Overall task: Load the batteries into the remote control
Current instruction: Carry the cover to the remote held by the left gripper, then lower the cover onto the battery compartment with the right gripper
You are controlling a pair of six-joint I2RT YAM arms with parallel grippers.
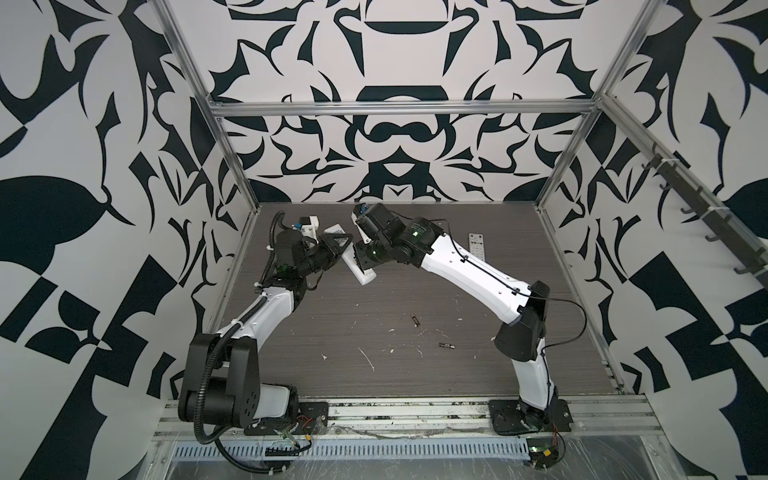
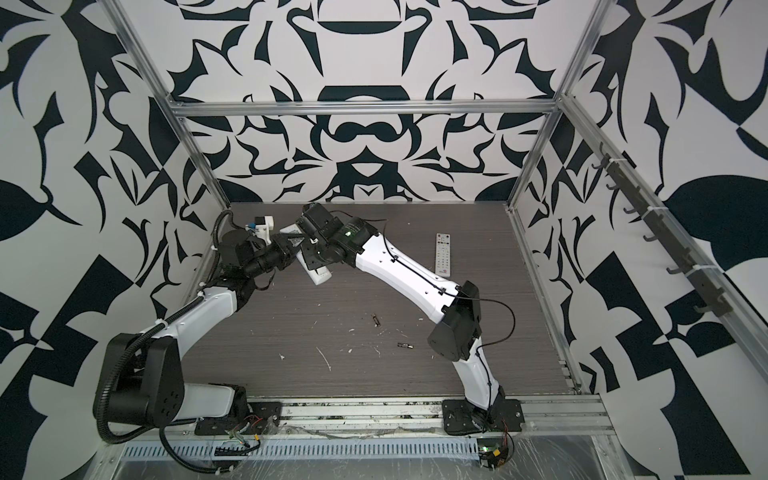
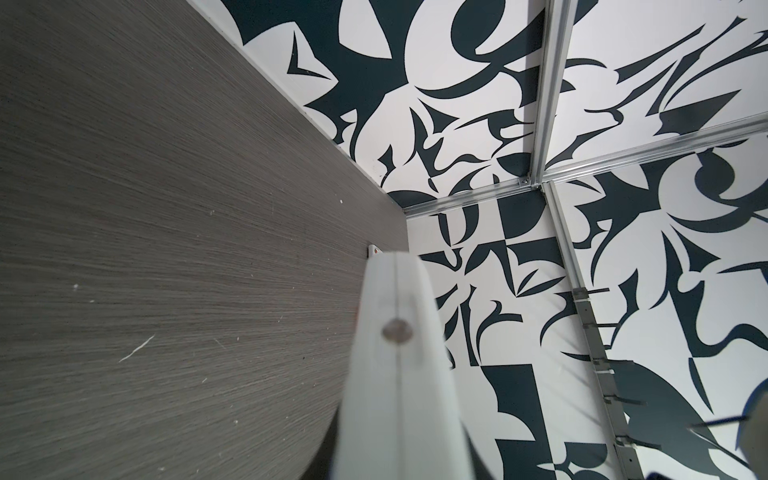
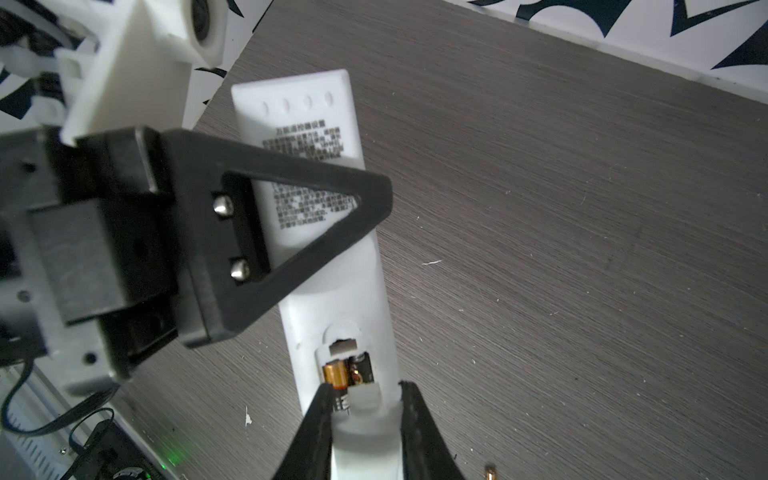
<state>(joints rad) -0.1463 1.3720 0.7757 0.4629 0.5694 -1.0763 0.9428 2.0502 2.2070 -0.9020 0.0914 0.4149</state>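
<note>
My left gripper [image 1: 343,245] is shut on a white remote control [image 4: 307,108], held back side up above the table. Its black triangular finger [image 4: 316,249] lies across the printed label. The battery compartment is open, with two batteries [image 4: 334,372] side by side in it. My right gripper [image 4: 365,388] is shut on a narrow white piece that looks like the battery cover [image 4: 365,436], at the compartment's near end. In the left wrist view the remote [image 3: 395,374] shows edge-on and the fingers are hidden. Two loose batteries [image 1: 414,320] [image 1: 446,345] lie on the table.
A second remote [image 1: 477,247] lies face up at the back right of the dark wood-grain table [image 1: 374,395]. White scraps and flecks [image 1: 368,359] are scattered near the front. Aluminium frame posts and patterned walls close in the sides and back.
</note>
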